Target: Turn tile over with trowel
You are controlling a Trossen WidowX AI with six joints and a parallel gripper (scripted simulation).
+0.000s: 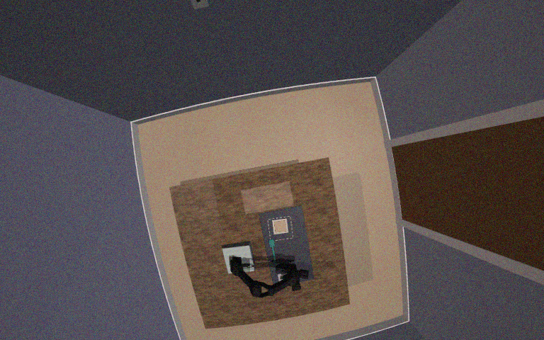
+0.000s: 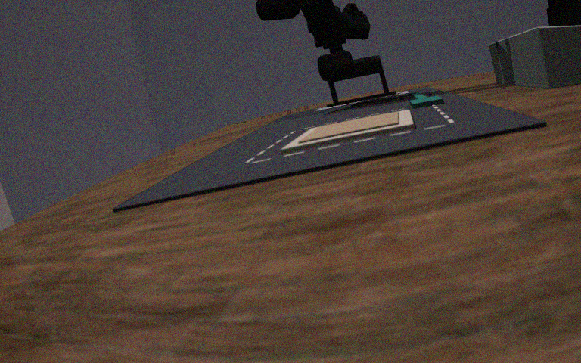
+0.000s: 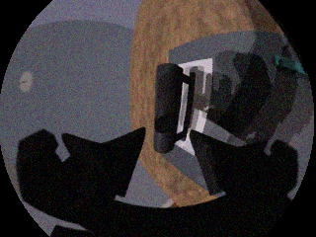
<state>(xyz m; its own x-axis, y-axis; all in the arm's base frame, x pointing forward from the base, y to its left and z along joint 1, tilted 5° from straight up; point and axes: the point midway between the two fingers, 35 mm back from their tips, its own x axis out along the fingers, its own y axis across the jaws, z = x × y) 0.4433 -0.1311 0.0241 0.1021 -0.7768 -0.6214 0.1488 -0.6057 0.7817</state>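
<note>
Top view: shows the cream tile flat inside the dashed outline, toward 12 o'clock on the dark mat. Bears a tan square on its upper face (cannot tell from this whether the marked side is down). Toward 6 o'clock, partly under the arm, shows the trowel, set down with its blade low at the mat. In the wrist view, has its dark handle near 12 o'clock from the gripper, with jaws parted and gripping nothing. Near 7 o'clock from the tile, shows a teal tool (just outside the outline). At about 8 o'clock from the mat's middle, shows the pale base block.
</note>
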